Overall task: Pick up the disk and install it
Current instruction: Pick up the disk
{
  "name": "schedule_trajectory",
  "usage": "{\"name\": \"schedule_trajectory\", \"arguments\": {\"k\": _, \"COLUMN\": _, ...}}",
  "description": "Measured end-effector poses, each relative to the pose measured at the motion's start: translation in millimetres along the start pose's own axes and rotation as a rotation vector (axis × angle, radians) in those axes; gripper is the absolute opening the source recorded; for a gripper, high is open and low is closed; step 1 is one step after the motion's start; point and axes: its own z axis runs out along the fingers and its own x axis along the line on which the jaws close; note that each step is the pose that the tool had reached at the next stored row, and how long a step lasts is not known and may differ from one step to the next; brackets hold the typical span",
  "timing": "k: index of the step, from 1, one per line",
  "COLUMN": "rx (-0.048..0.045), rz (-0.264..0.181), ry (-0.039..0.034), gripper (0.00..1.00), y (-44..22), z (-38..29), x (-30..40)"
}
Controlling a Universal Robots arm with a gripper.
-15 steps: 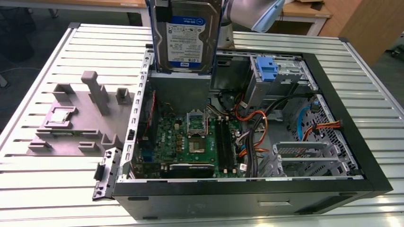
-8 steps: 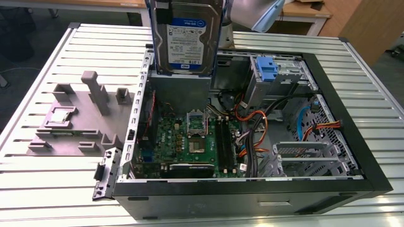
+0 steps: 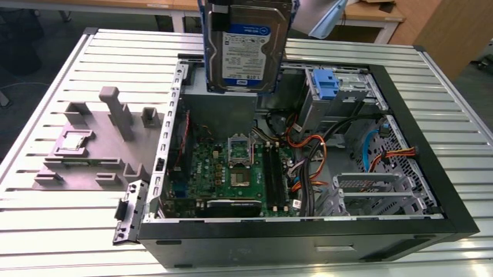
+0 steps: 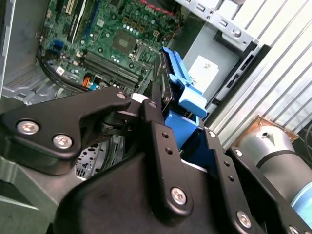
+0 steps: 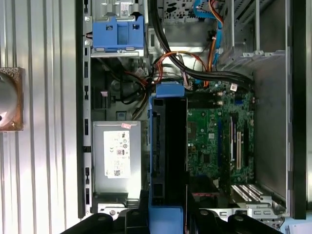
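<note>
Above open computer case [image 3: 308,245] on slatted metal table [image 3: 69,231], jaws clamped on disk [image 3: 246,49]; wooden desk [image 3: 375,12] behind.

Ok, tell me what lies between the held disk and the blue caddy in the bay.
In the first wrist view, black and orange cables run between the disk and the blue caddy.

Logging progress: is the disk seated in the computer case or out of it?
Out. The disk hangs above the open case, clamped in the gripper.
</note>
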Motion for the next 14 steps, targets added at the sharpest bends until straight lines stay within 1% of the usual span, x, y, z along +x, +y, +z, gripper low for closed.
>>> {"name": "schedule_trajectory", "arguments": {"k": 4, "rx": 0.0, "rz": 0.001, "ry": 0.0, "gripper": 0.37, "y": 12.2, "z": 0.0, "x": 0.5}}
{"name": "schedule_trajectory", "arguments": {"k": 6, "rx": -0.0001, "rz": 0.001, "ry": 0.0001, "gripper": 0.37, "y": 16.1, "z": 0.1, "x": 0.2}}
{"name": "schedule_trajectory", "arguments": {"k": 10, "rx": -0.0002, "rz": 0.004, "ry": 0.0001, "gripper": 0.37, "y": 19.9, "z": 0.4, "x": -1.9}}
{"name": "schedule_trajectory", "arguments": {"k": 14, "rx": -0.0002, "rz": 0.004, "ry": -0.0004, "gripper": 0.37, "y": 20.2, "z": 0.4, "x": -2.2}}
